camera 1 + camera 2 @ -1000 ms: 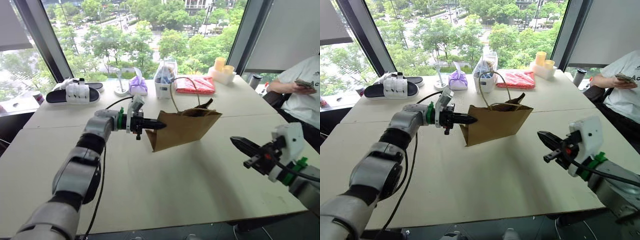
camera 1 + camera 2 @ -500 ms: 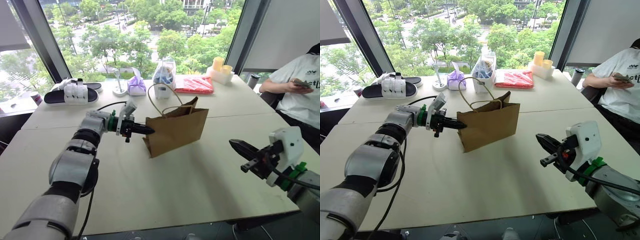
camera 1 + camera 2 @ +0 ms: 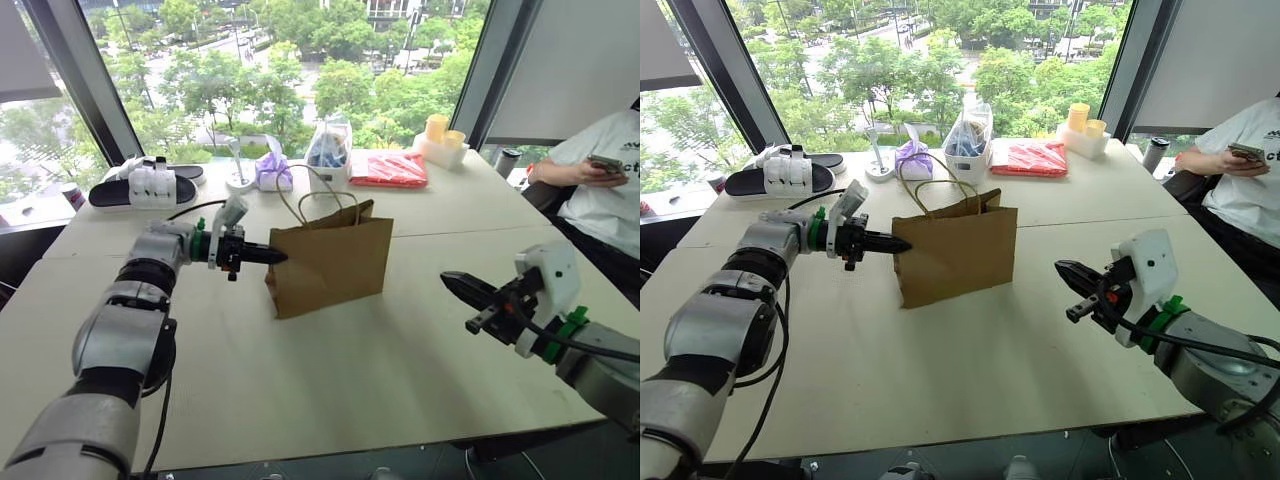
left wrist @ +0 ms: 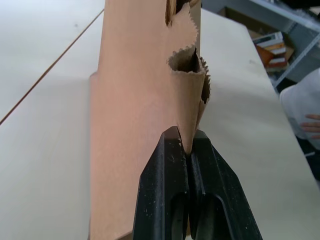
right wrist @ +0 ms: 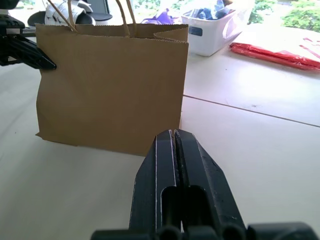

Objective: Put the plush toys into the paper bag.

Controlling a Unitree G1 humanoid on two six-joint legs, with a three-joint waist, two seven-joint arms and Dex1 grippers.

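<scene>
We see the plain brown kraft paper bag (image 3: pixel 328 263) with tan loop handles standing upright mid-way across the pale counter (image 3: pixel 330 380). The left pincer (image 3: pixel 281 258) is clenched on the bag's upper side edge. The right pincer (image 3: pixel 447 280) hangs clenched and empty, well apart from the bag.
</scene>
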